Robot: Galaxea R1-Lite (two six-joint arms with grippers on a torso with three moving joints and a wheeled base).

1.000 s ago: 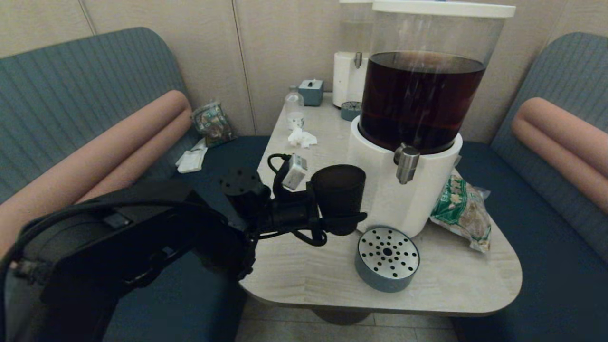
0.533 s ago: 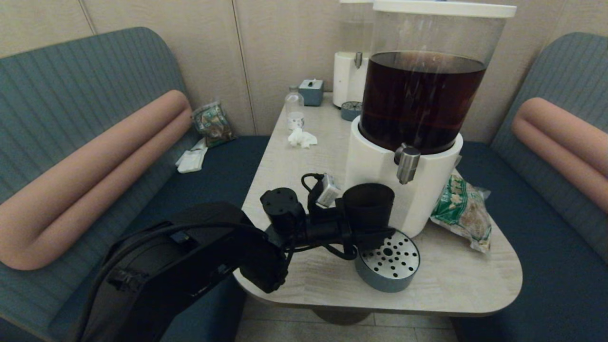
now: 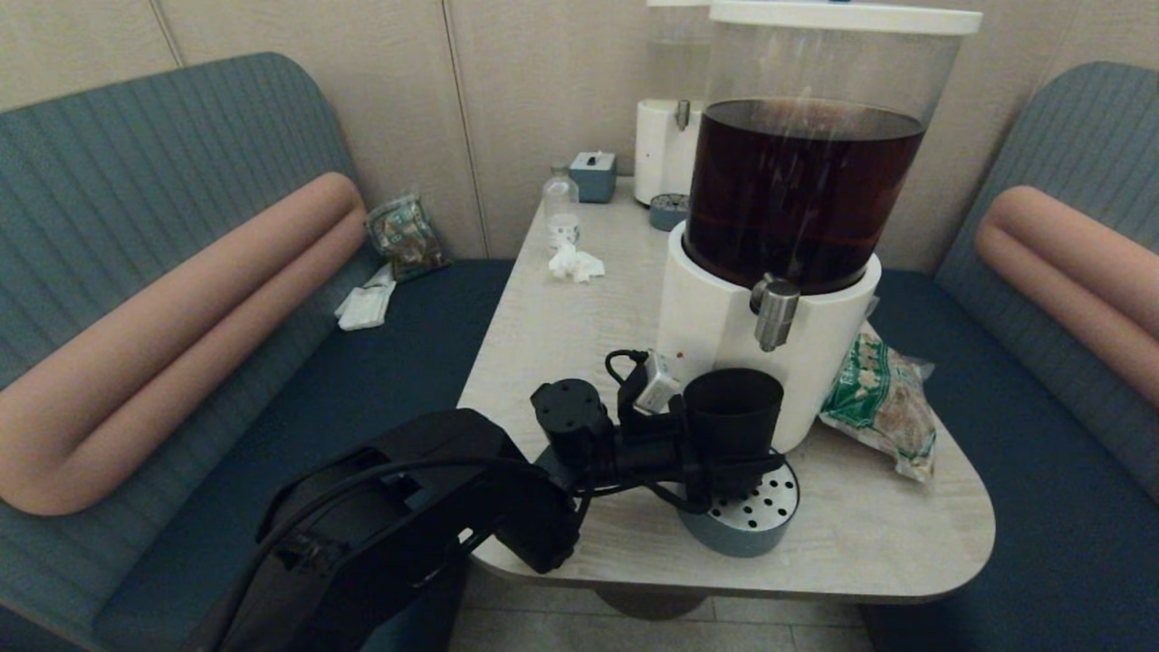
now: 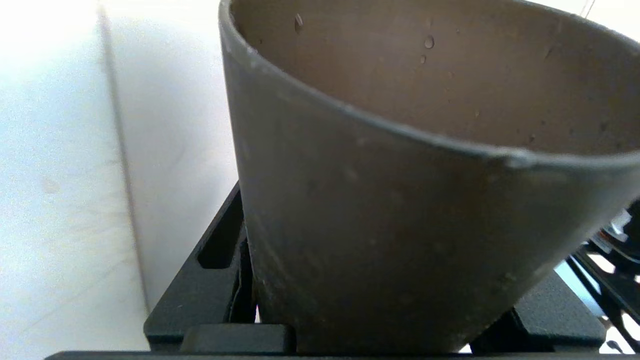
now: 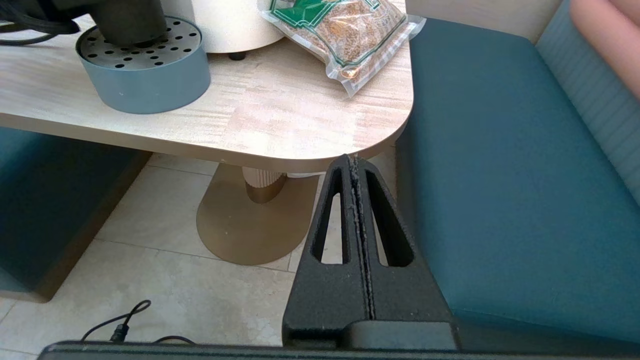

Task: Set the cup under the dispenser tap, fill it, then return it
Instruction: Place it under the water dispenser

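The dark smoky cup (image 3: 732, 412) stands upright in my left gripper (image 3: 729, 464), which is shut on its lower body. Its bottom is on or just over the perforated drip tray (image 3: 761, 516), as the right wrist view also shows for the cup (image 5: 127, 20). The steel dispenser tap (image 3: 774, 311) juts from the white base (image 3: 715, 326) of the big dispenser with dark brown drink (image 3: 801, 190); it hangs above the cup's rim, slightly to the right. In the left wrist view the cup (image 4: 400, 200) fills the picture. My right gripper (image 5: 356, 162) is shut and empty, parked low beside the table's near right corner.
A green snack bag (image 3: 883, 398) lies right of the dispenser. Farther back stand a small clear bottle (image 3: 560, 206), a crumpled tissue (image 3: 574, 263), a blue box (image 3: 593, 174) and a second dispenser (image 3: 665, 136) with its own tray. Blue bench seats flank the table (image 3: 579, 326).
My left arm has carried the cup rightward and down, from beside the white base to the drip tray below the tap. The right arm has not moved.
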